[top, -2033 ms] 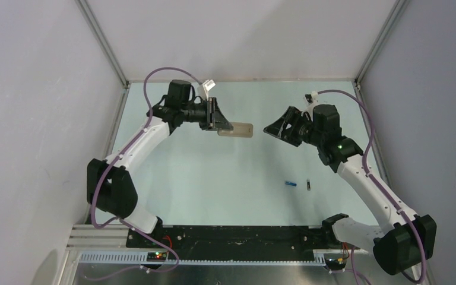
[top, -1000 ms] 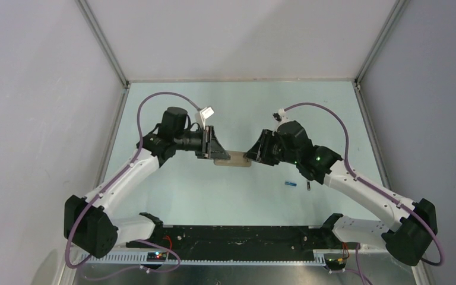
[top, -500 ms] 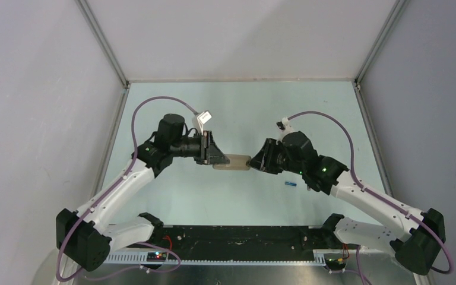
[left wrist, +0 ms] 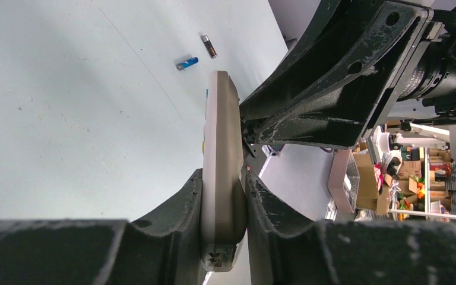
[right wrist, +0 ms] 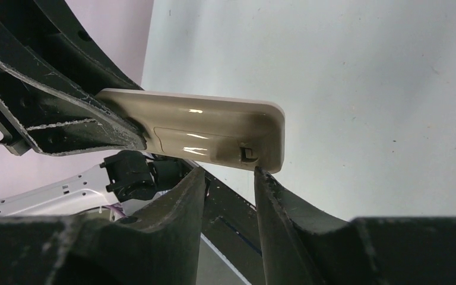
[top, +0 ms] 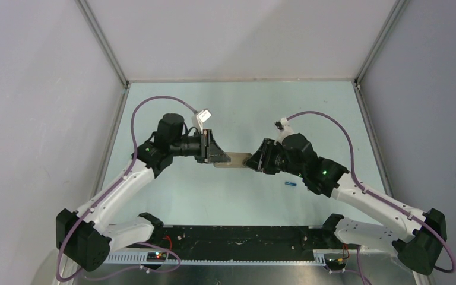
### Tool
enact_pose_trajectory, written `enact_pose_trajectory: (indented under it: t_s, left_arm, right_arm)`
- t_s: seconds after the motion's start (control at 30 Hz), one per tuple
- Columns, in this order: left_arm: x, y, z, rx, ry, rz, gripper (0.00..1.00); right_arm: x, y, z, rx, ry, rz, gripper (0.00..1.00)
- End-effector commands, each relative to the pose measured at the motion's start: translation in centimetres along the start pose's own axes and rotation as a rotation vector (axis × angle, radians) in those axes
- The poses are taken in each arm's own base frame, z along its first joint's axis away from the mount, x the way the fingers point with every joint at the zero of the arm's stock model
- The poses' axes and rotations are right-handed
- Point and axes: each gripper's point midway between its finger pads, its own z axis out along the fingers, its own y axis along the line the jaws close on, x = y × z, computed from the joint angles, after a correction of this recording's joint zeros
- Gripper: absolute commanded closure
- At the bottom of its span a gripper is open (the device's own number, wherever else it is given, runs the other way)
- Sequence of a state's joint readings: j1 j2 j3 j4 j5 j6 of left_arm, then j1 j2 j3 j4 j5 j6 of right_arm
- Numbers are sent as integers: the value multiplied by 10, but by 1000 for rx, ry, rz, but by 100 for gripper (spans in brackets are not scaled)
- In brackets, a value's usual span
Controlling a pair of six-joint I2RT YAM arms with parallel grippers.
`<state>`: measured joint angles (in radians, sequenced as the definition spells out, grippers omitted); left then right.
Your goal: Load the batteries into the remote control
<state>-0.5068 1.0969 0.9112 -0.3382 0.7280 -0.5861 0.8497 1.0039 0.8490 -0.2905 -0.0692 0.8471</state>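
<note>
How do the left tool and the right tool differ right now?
The left tool is shut on the remote control, pinching one end across its flat faces; the right tool is open and holds nothing. The left tool's fingers cover that end, while the right tool's fingertips sit beside the free end, near the back-cover latch. Both face each other.

tan remote control (left wrist: pixel 221 172) aloft; blue battery (left wrist: pixel 187 63) beside black battery (left wrist: pixel 208 46).

The remote (right wrist: pixel 202 122) has a smooth, glossy tan plastic back. The fingers (right wrist: pixel 169 205) are matt black plastic, scuffed and scratched along their edges. The table (right wrist: pixel 362 89) is pale, matt, faintly specked.
</note>
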Motion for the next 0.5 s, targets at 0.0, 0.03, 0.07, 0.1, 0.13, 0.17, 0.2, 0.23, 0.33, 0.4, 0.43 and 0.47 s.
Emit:
enact_pose_trajectory:
  t_s: [0.0,0.03,0.07,0.1,0.13,0.17,0.2,0.23,0.33,0.4,0.43,0.47]
  left_arm:
    - [-3,-13,-5,45,-29,39,100]
    - [-3,-13,-5,47,-28,39,100]
    - [-2,-14,-5,48,-26,39,100]
    - [-1,-14,-5,50,-23,39,100]
    - [-1,-14,-4,51,-21,39,100]
    - [0,-14,-4,52,-20,40,100]
    - [1,-14,-4,54,-16,39,100]
    - [1,-15,-4,56,-16,41,100]
    - [1,-16,-4,57,-16,43,100]
    - [1,-17,-4,60,-17,44,100]
    - [1,-17,-4,60,-17,44,100]
    - [1,-18,-4,62,-17,46,100]
  right_arm:
    - [-12,8,-3,-21,-62,-18,58]
    - [-12,8,-3,-21,-62,-20,58]
    - [-12,8,-3,-20,-65,-23,58]
    - [-12,8,-3,-21,-66,-25,58]
    - [-13,8,-3,-24,-69,-30,57]
    - [-13,9,-3,-26,-70,-35,58]
    - [-14,11,-3,-33,-72,-40,58]
    - [-14,11,-3,-35,-74,-44,59]
    - [-13,11,-2,-35,-72,-44,61]
    - [-12,10,-1,-32,-66,-43,61]
    - [-11,10,-1,-31,-64,-43,61]
    - [-11,10,0,-29,-64,-43,61]
